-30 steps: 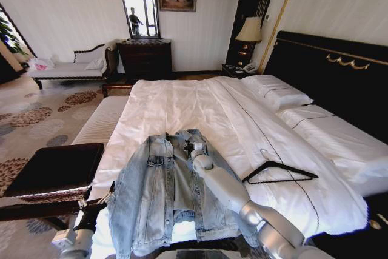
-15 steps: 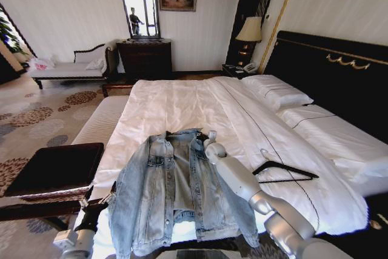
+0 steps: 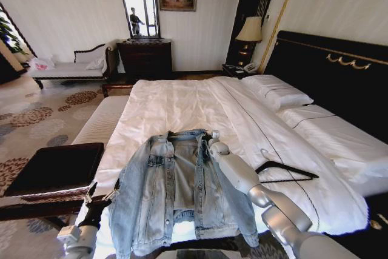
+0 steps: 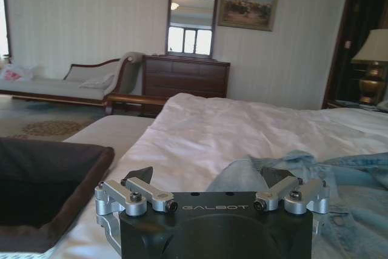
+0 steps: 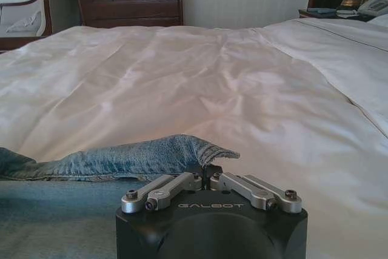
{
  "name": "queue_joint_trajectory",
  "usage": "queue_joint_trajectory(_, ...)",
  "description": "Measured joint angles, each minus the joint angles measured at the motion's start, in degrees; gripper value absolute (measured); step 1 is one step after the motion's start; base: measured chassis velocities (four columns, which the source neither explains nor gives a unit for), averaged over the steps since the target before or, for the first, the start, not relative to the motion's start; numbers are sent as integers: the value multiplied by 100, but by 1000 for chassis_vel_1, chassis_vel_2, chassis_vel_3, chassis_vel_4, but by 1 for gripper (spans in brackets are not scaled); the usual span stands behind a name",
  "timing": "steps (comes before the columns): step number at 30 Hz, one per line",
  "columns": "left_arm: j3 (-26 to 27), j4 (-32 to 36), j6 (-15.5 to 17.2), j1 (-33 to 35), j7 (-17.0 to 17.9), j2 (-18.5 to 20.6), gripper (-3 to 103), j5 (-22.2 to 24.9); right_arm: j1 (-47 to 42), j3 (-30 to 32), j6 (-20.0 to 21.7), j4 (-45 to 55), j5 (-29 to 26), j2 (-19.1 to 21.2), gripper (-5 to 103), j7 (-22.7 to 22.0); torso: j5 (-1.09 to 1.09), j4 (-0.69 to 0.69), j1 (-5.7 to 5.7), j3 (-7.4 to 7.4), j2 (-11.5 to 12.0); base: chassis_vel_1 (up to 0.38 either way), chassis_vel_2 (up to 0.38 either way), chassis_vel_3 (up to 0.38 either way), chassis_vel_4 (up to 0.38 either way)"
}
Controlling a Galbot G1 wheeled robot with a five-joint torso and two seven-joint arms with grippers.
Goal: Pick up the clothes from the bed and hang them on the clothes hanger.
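The clothes, a light-blue denim jacket [image 3: 176, 189], lie front-up and spread open at the foot of the bed [image 3: 176, 101], which has white sheets. My right gripper [image 3: 210, 139] reaches over the jacket to the right side of its collar. In the right wrist view this gripper [image 5: 208, 168] is shut on the raised collar edge [image 5: 151, 156]. My left gripper [image 3: 100, 193] hovers low off the bed's left corner, beside the jacket's left sleeve, open [image 4: 207, 177] and holding nothing. The black clothes hanger [image 3: 285, 171] lies flat on the sheet to the right of the jacket.
A dark fabric-lined basket [image 3: 54, 168] stands left of the bed's corner, with a pale upholstered bench [image 3: 103, 119] beyond it. A dresser with a mirror [image 3: 144, 57] and a chaise [image 3: 66, 70] line the far wall. The black headboard [image 3: 339, 71] and pillows [image 3: 276, 95] are at right.
My right gripper moved from the jacket's middle to the right side of the collar and shut on it; the jacket front spread wider. The left gripper rose slightly.
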State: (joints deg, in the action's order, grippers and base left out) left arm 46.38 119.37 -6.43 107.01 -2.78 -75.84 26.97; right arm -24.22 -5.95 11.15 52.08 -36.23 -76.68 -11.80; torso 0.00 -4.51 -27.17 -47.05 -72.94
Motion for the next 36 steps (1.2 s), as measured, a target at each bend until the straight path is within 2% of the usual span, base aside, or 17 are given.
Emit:
queue_joint_trajectory(2, -48, 10, 17, -28, 13, 28, 100, -37, 12, 6, -19, -52, 40, -9, -1, 21, 0, 0, 0, 0, 0, 0, 0, 0, 0)
queue_joint_trajectory(7, -236, 133, 103, -84, 59, 33, 100, -117, -32, 59, -64, -30, 135, 53, 25, 70, 0, -1, 0, 0, 0, 0, 0, 0, 0)
queue_joint_trajectory(10, -265, 159, 107, -56, 60, 23, 100, -145, -101, 92, -67, 118, 142, 158, 30, 73, 0, -1, 0, 0, 0, 0, 0, 0, 0)
queue_joint_trajectory(11, -269, 160, 107, -51, 59, 23, 100, -150, -124, 98, -67, 165, 142, 193, 36, 73, 0, -1, 0, 1, 0, 0, 0, 0, 0)
queue_joint_trajectory(13, -270, 160, 107, -47, 60, 23, 100, -153, -140, 100, -68, 197, 142, 218, 36, 73, 0, -1, 0, 0, 0, 0, 0, 0, 0)
queue_joint_trajectory(14, -277, 160, 108, -40, 59, 39, 100, -156, -223, 105, -67, 370, 165, 364, 47, 73, 1, 0, 0, 0, 0, 0, 0, 0, 0)
queue_joint_trajectory(16, -299, 161, 108, -46, 60, 76, 100, -156, -311, 153, -66, 577, 169, 532, 57, 47, 1, -1, 0, 1, 0, 0, 0, 0, 0)
queue_joint_trajectory(18, -321, 165, 118, -50, 59, 93, 100, -153, -351, 189, -64, 685, 170, 624, 57, 26, 1, 0, 0, 1, 0, 0, 0, 0, 0)
queue_joint_trajectory(21, -464, 131, 166, -128, 82, 213, 100, -137, -484, 333, -50, 1161, 162, 1007, 74, -35, 3, 0, 0, 0, 0, 0, 0, 0, 0)
queue_joint_trajectory(22, -464, 131, 166, -128, 82, 213, 100, -137, -484, 333, -50, 1161, 162, 1007, 74, -35, 3, 0, 0, 0, 0, 0, 0, 0, 0)
queue_joint_trajectory(25, -762, 7, 280, -395, 184, 385, 100, -91, -696, 451, -20, 1875, 62, 1469, 90, -110, 0, -1, 0, 0, -1, 0, 0, 0, 0)
queue_joint_trajectory(26, -762, 7, 280, -395, 184, 385, 100, -91, -696, 451, -20, 1875, 62, 1469, 90, -110, 0, -1, 0, 0, -1, 0, 0, 0, 0)
queue_joint_trajectory(29, -1058, -206, 431, -859, 308, 616, 100, -26, -1119, 625, 65, 2772, -204, 1815, 99, -229, 0, -1, 0, 0, -1, 0, 0, 0, 0)
queue_joint_trajectory(35, -1370, -691, 717, -1578, 496, 866, 100, 392, -1848, 852, 141, 3674, -357, 2080, 100, -299, 2, -1, 0, 0, -1, 0, 0, 0, 0)
queue_joint_trajectory(36, -1470, -871, 769, -1799, 541, 928, 103, 489, -2011, 901, 154, 3836, -367, 2123, 100, -300, 1, -1, 0, 0, -1, 0, 0, 0, 0)
